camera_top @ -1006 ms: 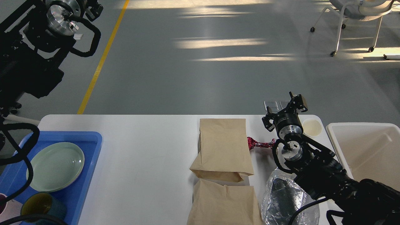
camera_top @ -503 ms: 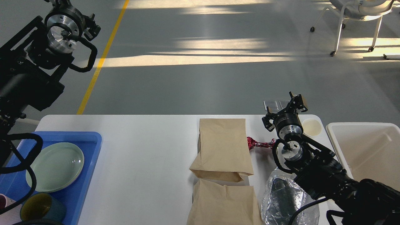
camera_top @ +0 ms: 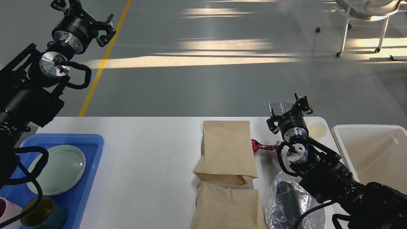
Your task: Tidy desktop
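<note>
Spanning the lower half of the head view, white desktop [camera_top: 143, 152], rounded far corners showing against grey floor. At far left, on that surface, blue tray [camera_top: 92, 143] carrying pale green plate [camera_top: 57, 168], dark teal cup [camera_top: 44, 213] with yellow inside, and pink cup [camera_top: 8, 216] cut by the frame edge. Near the middle, upper paper bag [camera_top: 227, 149] lying flat, lower paper bag [camera_top: 229, 206] just below it, edges overlapping or touching. Poking out from beside the upper bag's right edge, red crumpled wrapper [camera_top: 262, 146]. Crinkled clear plastic bag [camera_top: 292, 200] with something dark inside, lying at the right, partly under the black right arm. Small round cream lid [camera_top: 317, 129] close to the far right corner. Off-white bin [camera_top: 375, 152] standing just beyond the right edge. Left gripper [camera_top: 81, 14] raised high over the floor, well apart from everything on the surface, fingers seen small and dark, spread wide open. Right gripper [camera_top: 297, 106] hovering near the far edge, just beside the lid, fingers seen end-on, spread wide open too, nothing visibly pinched.
</note>
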`<state>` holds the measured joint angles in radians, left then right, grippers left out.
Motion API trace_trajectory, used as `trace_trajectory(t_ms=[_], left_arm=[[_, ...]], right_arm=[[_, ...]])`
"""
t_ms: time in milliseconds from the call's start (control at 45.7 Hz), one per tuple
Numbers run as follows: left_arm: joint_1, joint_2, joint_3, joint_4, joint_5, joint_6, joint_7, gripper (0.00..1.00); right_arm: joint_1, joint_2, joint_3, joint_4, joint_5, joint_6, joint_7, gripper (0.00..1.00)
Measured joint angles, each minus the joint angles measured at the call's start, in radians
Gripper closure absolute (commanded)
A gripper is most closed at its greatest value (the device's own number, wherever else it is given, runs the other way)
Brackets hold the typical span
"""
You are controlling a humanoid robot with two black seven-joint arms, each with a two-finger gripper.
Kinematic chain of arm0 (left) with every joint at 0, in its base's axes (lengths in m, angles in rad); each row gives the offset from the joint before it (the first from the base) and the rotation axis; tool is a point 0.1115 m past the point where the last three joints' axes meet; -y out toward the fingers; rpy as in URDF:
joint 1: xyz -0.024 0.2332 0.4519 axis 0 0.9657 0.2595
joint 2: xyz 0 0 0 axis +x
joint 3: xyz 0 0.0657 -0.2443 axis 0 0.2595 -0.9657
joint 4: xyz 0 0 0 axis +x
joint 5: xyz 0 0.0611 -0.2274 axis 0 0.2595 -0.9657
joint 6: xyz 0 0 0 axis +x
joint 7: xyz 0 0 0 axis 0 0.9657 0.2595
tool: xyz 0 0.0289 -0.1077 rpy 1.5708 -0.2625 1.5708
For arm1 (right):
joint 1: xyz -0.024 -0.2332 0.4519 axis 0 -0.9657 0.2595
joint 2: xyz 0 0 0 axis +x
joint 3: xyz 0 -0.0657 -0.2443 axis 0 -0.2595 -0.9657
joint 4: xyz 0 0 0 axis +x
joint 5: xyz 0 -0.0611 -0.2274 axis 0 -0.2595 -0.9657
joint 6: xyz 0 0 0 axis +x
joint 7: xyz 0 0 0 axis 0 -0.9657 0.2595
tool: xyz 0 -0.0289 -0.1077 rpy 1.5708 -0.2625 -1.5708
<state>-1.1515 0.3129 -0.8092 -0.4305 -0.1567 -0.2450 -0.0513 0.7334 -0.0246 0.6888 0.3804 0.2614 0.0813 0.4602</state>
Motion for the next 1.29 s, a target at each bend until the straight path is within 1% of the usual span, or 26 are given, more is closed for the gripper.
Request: trace_trajectory(t_ms=[87, 306, 415, 525, 962, 1290], left_arm=[[0.005, -0.007, 0.001, 0.001, 0.000, 0.043, 0.005, 0.04], [0.006, -0.035, 0.027, 0.002, 0.002, 0.243, 0.013, 0.04], [0.006, -0.037, 0.062, 0.008, 0.001, 0.296, 0.014, 0.04], [0.006, -0.037, 0.075, 0.014, 0.001, 0.308, 0.014, 0.04], [0.006, -0.045, 0.079, 0.018, 0.000, 0.310, 0.015, 0.04], [0.029, -0.079, 0.077, 0.018, -0.001, 0.312, 0.015, 0.04]], right_arm=[[0.000, 0.000, 0.000, 0.000, 0.000, 0.000, 0.000, 0.00], [0.000, 0.000, 0.000, 0.000, 0.000, 0.000, 0.000, 0.00], [0.000, 0.000, 0.000, 0.000, 0.000, 0.000, 0.000, 0.00], [0.000, 0.000, 0.000, 0.000, 0.000, 0.000, 0.000, 0.00], [0.000, 0.000, 0.000, 0.000, 0.000, 0.000, 0.000, 0.00], [0.000, 0.000, 0.000, 0.000, 0.000, 0.000, 0.000, 0.00]])
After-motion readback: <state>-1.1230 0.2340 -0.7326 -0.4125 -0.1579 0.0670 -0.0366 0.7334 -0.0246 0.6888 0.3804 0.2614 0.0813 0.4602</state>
